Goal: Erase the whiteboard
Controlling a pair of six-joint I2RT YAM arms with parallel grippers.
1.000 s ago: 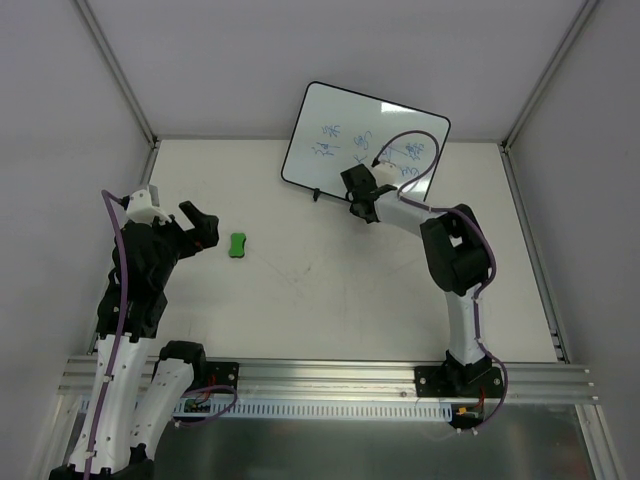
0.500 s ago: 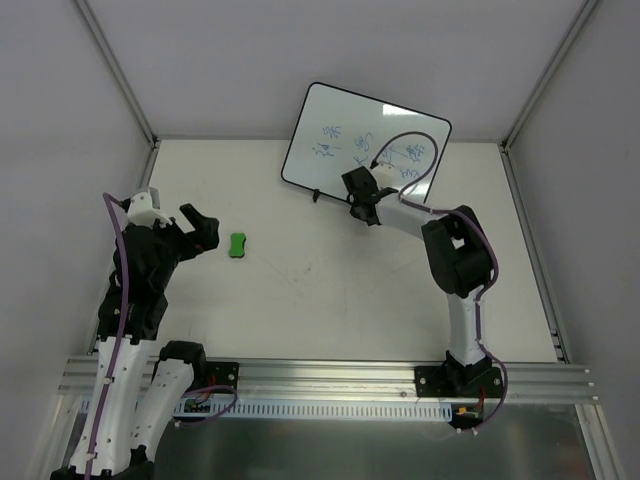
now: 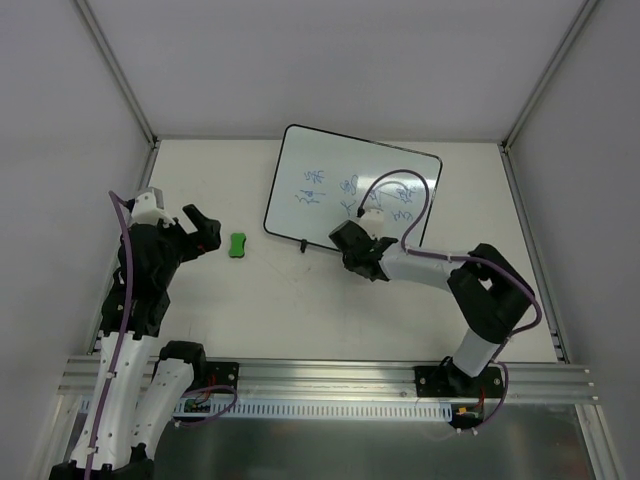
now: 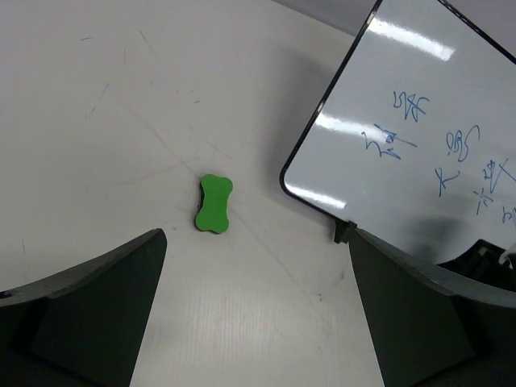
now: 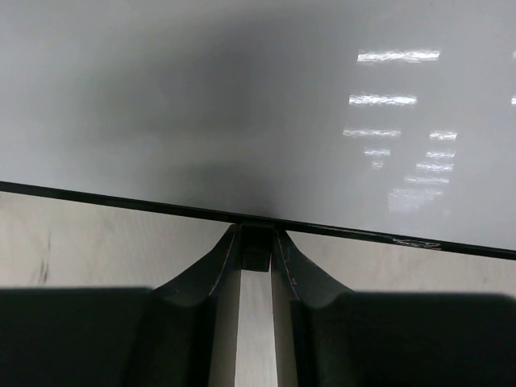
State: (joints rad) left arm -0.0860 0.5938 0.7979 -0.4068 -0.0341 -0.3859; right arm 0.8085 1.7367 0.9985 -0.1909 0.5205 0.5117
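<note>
whiteboard (image 3: 320, 165) with blue writing, right tool (image 5: 256, 238) clamping its foot (image 5: 256, 254)

A white table (image 3: 300, 320), faintly scuffed, is seen under the left gripper (image 3: 205, 228) and right gripper (image 3: 347, 240). It is enclosed by pale grey walls (image 3: 300, 60) ahead of and outboard of both. Two slanted aluminium posts (image 3: 117, 70) are set at the far corners. A slotted rail (image 3: 330, 378) is fixed well behind the grippers, with a metal sheet (image 3: 350, 450) beyond it. Lighting is soft and even.
</note>
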